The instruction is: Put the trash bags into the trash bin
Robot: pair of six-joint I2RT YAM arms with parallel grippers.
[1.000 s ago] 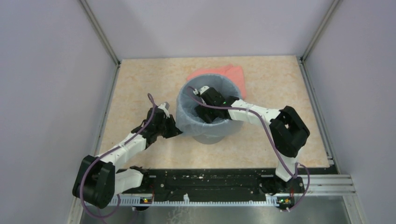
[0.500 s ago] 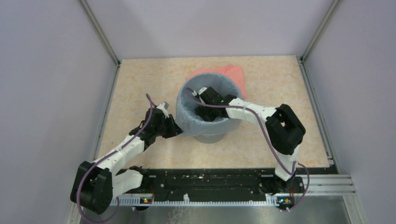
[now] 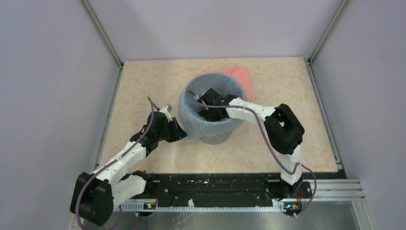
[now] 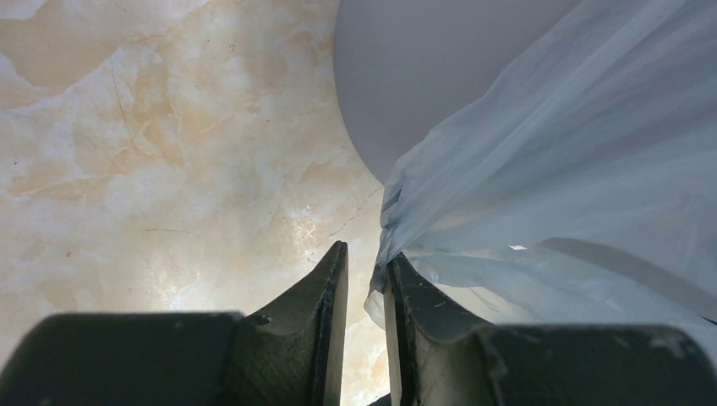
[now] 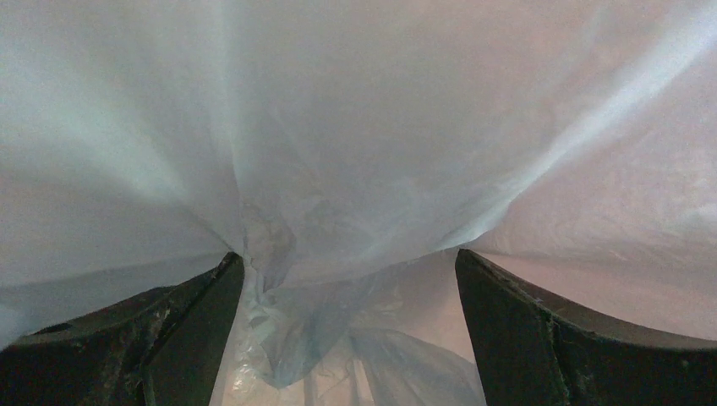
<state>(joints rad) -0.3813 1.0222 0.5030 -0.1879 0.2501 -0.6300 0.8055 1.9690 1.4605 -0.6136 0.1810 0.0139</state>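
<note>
Pushing deeper into the trash bin [image 3: 215, 139], the right gripper [image 3: 209, 106], jaws spread wide, has nudged the bin back while pressing the pale-blue trash bag [image 3: 189, 120] lining it; the left gripper [image 4: 365, 258], slightly open, is at the bag's edge outside the bin's left wall, so the bag seems nearly seated

In the top view the mouth of the trash bin [image 3: 215, 139] at frame centre is crowded by the right gripper [image 3: 210, 106] and its forearm, and the trash bag [image 3: 190, 125] is draped over the rim. The left gripper [image 3: 180, 134] blocks the bin's lower-left flank, and a pink piece [image 3: 238, 74] lies close behind at upper right. The bare table [image 3: 143, 81] is open at left, far right and bottom centre.
</note>
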